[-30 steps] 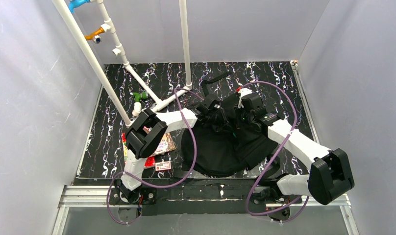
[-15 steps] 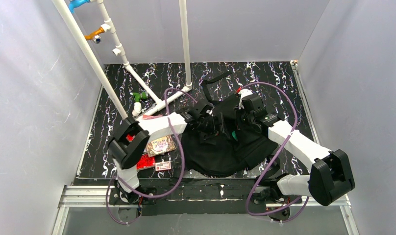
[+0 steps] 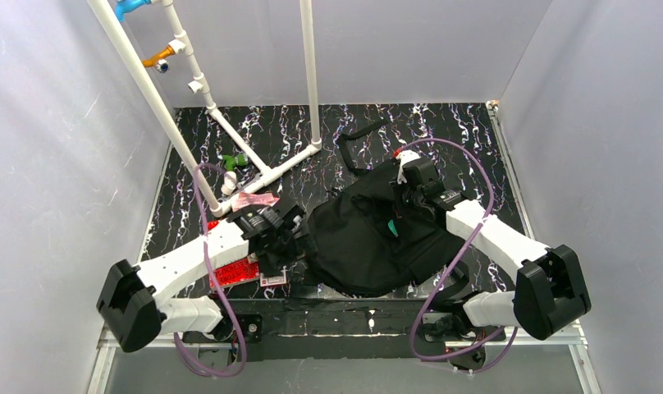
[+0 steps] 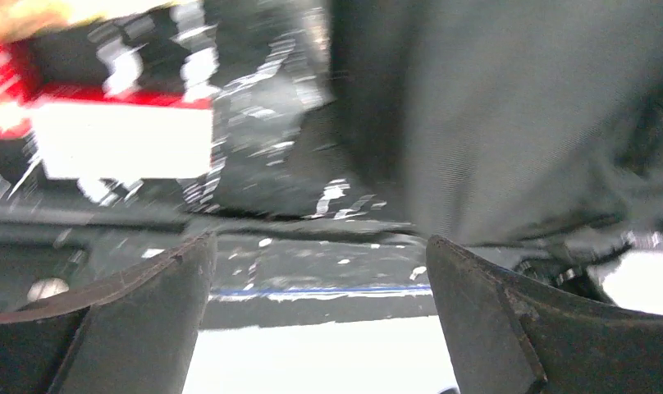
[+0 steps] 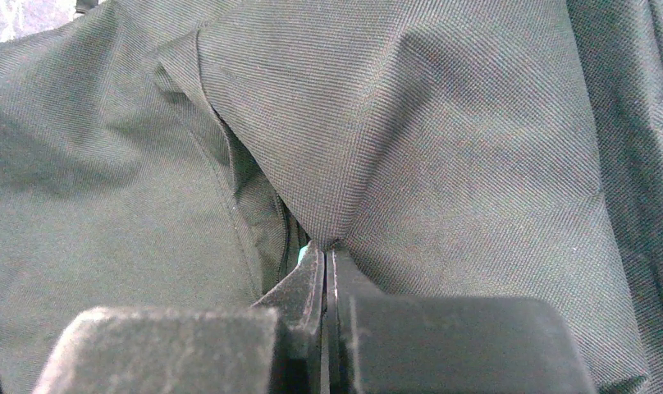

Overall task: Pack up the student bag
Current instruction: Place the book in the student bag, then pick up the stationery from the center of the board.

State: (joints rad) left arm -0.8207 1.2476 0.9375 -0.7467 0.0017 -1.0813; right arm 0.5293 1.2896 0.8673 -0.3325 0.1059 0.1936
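Right gripper [image 5: 328,256] pinched together on fabric fold of student bag [image 3: 357,246], left gripper [image 4: 318,254] spread apart, just beside the bag

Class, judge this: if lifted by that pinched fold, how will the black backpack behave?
Probably floppy: the student bag tents into creases where the right jaws pinch it. It lies slumped, so it would likely sag, not rise whole. Its coarse weave probably resists slipping.
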